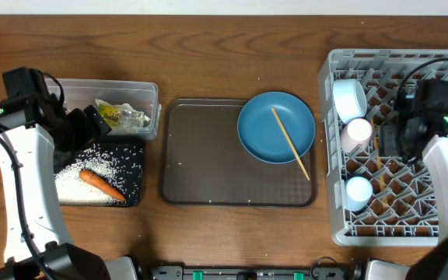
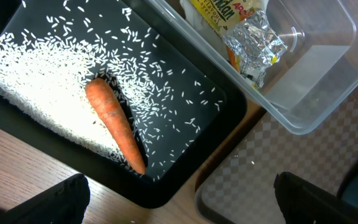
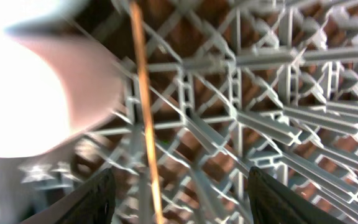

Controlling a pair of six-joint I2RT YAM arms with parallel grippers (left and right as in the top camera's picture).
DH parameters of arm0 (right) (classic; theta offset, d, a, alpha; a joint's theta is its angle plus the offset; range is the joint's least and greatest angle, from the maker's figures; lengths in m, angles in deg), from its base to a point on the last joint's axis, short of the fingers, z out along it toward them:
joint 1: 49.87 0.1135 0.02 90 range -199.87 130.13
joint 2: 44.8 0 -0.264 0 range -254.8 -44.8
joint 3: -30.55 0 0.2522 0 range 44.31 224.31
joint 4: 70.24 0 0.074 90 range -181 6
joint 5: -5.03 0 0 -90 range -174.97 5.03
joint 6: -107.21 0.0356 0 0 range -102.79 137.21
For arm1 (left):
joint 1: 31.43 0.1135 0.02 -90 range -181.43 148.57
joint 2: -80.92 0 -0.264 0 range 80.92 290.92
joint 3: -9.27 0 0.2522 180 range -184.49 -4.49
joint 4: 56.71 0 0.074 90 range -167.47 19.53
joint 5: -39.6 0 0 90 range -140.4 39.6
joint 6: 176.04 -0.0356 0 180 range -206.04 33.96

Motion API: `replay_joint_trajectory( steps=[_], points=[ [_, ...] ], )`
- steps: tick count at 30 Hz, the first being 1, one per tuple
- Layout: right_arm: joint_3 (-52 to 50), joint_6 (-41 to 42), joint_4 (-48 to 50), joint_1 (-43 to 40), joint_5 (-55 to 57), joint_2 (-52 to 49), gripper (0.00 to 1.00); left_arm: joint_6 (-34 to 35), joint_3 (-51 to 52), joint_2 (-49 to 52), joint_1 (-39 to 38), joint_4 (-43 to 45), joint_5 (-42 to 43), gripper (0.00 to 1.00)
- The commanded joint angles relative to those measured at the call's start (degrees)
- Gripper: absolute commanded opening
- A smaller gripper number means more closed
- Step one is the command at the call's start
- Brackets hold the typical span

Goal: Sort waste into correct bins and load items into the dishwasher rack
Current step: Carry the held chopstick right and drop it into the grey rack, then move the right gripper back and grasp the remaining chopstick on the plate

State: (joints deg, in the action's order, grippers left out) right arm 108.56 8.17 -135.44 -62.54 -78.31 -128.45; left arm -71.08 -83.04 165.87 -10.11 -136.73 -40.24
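Carrot [image 2: 114,124] and rice [image 2: 30,87] lie in the black tray [image 2: 166,190] by the left edge, wrapper [image 2: 250,40] in the tub [image 2: 328,93]. Left claw [image 2: 179,190] hangs apart above them; right claw [image 3: 179,183] gapes over the rack [image 3: 278,124], right edge.

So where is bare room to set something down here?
Free: the left half of the brown serving tray, between the black tray and the blue plate; also the table strip beyond it. Crowded: the rack's left column, holding bowl, pinkish cup and light-blue cup.
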Motion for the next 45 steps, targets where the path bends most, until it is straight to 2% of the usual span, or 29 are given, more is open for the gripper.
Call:
replay_joint_trajectory(
  steps=[1, 4, 6, 9, 14, 15, 17, 19, 25, 30, 36, 41, 45],
  points=[
    [4.8, 6.5, -1.8, 0.0, -12.2, 5.9, 0.70, -0.3, -0.7, -0.9, 0.3, -0.3, -0.3, 0.98],
    [5.8, 7.3, -3.8, 0.0, -21.4, 9.9, 0.71, -0.3, -0.7, -0.9, 0.3, -0.3, -0.3, 0.98],
    [5.8, 7.3, -4.6, 0.0, -27.6, 12.4, 0.78, -0.3, -0.7, -0.9, 0.3, -0.3, -0.3, 0.98],
    [5.8, 7.3, -5.9, 0.0, -35.9, 15.1, 0.99, -0.3, -0.7, -0.9, 0.3, -0.3, -0.3, 0.98],
    [5.4, 5.5, -6.8, 0.3, -48.0, 15.9, 0.99, -0.3, -0.7, -0.9, 0.3, -0.3, -0.3, 0.98],
    [5.1, 5.6, -6.4, 0.9, -49.0, 15.8, 0.92, -0.3, -0.7, -0.9, 0.3, -0.3, -0.3, 0.98],
    [4.4, 5.6, -6.0, 2.4, -48.9, 15.4, 0.66, -0.3, -0.7, -0.9, 0.3, -0.3, -0.3, 0.98],
    [3.5, 5.6, -5.6, 4.3, -48.5, 15.0, 0.53, -0.3, -0.7, -0.9, 0.3, -0.3, -0.3, 0.98],
    [0.5, 5.9, -1.2, 11.8, -44.3, 12.8, 0.41, -0.3, -0.7, -0.9, 0.3, -0.3, -0.3, 0.98],
    [0.0, 12.6, 3.6, 21.2, -30.7, 9.7, 0.46, -0.3, -0.7, -0.9, 0.3, -0.3, -0.3, 0.98],
    [0.0, 15.5, 9.0, 31.0, -18.6, 3.9, 0.48, -0.3, -0.7, -0.9, 0.3, -0.3, -0.3, 0.98],
    [0.0, 15.5, 11.8, 35.3, -11.0, -2.8, 0.49, -0.3, -0.7, -0.9, 0.3, -0.3, -0.3, 0.98],
    [0.0, 15.5, 14.1, 36.3, -9.5, -9.0, 0.49, -0.3, -0.7, -0.9, 0.3, -0.3, -0.3, 0.98]
  ],
)
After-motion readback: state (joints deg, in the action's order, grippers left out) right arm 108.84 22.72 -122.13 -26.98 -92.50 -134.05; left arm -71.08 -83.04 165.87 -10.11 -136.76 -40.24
